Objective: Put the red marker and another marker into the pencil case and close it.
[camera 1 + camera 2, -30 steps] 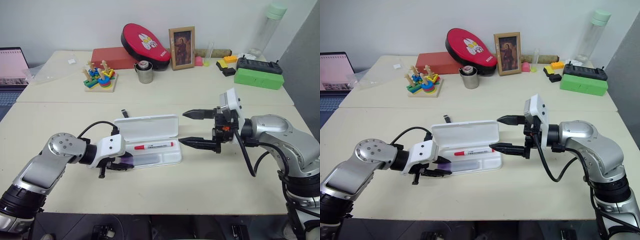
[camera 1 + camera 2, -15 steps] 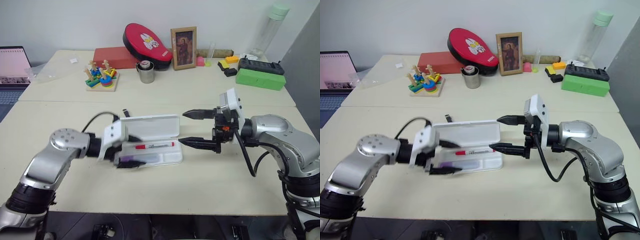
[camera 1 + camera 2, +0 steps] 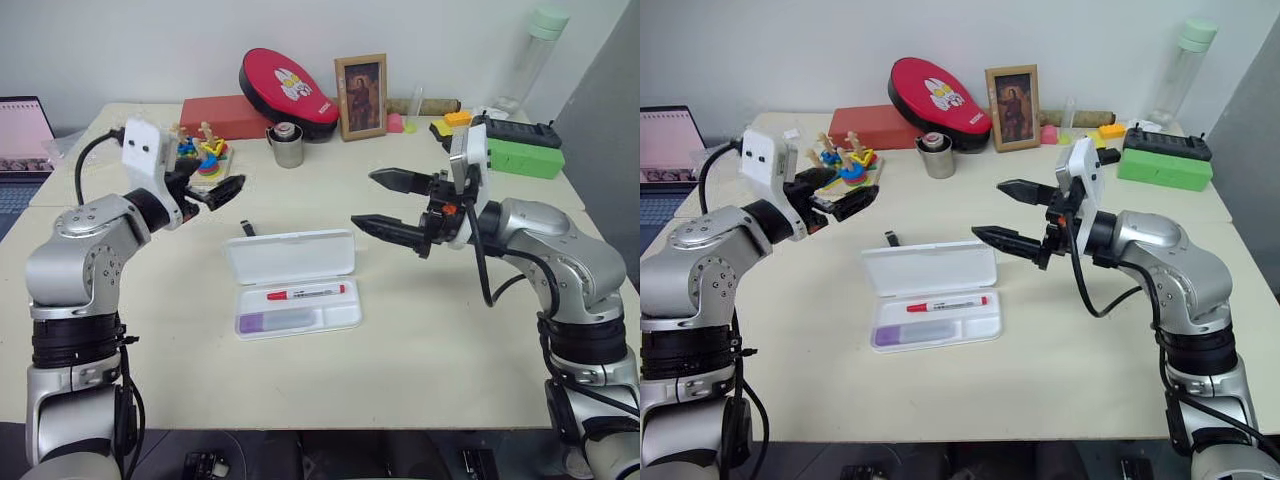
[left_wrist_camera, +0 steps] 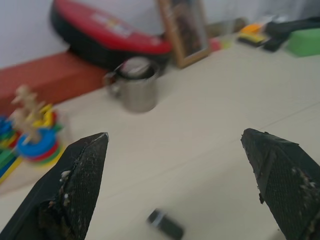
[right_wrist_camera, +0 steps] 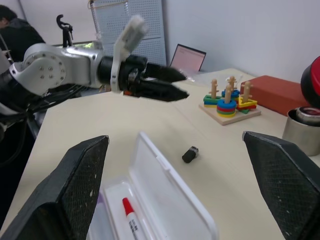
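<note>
The white pencil case lies open at the table's middle, its lid toward the far side. Two markers rest in its tray: the red marker in the far slot and the lilac highlighter in the near one. Raised above the table to the case's far left, my left gripper is open and empty, pointing right. My right gripper hovers open and empty above the case's right end, pointing left. The right wrist view has the lid, the red marker and my left gripper.
A small black object lies just behind the case. Farther back are a ring-stacking toy, a steel cup, a red box, a picture frame and a green box. A laptop sits at far left.
My left gripper opened, left the lilac highlighter in the tray, and rose away toward the far left. My right gripper lifted a little.
</note>
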Controlling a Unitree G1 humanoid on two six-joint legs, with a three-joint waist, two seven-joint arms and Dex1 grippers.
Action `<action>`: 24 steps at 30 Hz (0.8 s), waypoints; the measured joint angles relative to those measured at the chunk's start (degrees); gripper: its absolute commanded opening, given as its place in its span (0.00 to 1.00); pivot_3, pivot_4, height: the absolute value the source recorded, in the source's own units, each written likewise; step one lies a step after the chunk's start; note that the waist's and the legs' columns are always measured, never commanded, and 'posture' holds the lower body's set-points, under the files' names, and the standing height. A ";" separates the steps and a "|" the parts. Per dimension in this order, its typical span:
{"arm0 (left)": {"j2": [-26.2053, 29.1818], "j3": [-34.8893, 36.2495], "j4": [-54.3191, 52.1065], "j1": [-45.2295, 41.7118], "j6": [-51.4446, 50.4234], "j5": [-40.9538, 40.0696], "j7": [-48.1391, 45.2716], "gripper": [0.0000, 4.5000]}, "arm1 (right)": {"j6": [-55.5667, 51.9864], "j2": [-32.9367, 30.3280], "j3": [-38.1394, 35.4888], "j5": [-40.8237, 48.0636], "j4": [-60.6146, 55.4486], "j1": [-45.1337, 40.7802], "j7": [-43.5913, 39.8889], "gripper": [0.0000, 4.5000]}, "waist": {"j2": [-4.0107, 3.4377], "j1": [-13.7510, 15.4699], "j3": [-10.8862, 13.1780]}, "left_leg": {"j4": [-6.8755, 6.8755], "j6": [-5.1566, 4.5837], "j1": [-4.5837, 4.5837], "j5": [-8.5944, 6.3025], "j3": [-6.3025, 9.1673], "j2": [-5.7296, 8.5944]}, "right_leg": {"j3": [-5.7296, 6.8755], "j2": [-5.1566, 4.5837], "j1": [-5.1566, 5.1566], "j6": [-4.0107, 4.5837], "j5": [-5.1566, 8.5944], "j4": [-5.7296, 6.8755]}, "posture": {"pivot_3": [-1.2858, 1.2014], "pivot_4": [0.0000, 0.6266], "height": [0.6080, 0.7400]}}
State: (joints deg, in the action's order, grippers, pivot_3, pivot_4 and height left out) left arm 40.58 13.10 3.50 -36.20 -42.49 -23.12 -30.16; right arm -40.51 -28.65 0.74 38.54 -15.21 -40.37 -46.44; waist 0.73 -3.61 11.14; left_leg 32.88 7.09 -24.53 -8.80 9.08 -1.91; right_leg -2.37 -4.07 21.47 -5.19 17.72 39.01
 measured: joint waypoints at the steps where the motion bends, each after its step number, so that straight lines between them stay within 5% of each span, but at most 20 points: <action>1: -0.15 -0.23 1.97 -0.07 -0.83 1.33 1.87 1.00 | 0.23 0.26 0.31 -0.45 0.28 -0.31 0.30 1.00 | 0.00 0.08 0.00 | 0.00 0.00 0.00 0.00 0.00 0.00 | 0.00 0.00 0.00 0.00 0.00 -0.01 | 0.52 0.24 1.00; 11: -7.67 -6.95 16.60 -0.19 2.10 7.20 3.31 1.00 | 0.90 3.12 1.20 -1.56 1.00 -0.99 1.56 1.00 | 0.01 0.43 0.00 | 0.00 0.01 -0.02 0.01 0.01 0.00 | 0.02 0.00 0.00 0.01 -0.01 0.01 | 0.52 0.24 1.00; 24: -12.04 -9.89 23.31 -3.53 7.93 11.06 2.72 1.00 | 0.29 3.54 1.19 -1.42 0.79 -0.98 2.80 1.00 | 0.01 0.37 -0.01 | 0.01 0.02 -0.01 0.01 0.01 0.00 | 0.02 0.00 0.00 0.01 -0.01 0.03 | 0.52 0.24 1.00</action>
State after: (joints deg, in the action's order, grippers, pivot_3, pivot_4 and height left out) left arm 28.54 3.21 26.81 -39.73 -34.56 -12.06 -27.44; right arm -40.22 -25.11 1.93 37.12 -14.43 -41.35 -43.64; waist 0.74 -3.24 11.13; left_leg 32.89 7.11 -24.54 -8.79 9.09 -1.91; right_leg -2.35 -4.08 21.47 -5.18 17.71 39.04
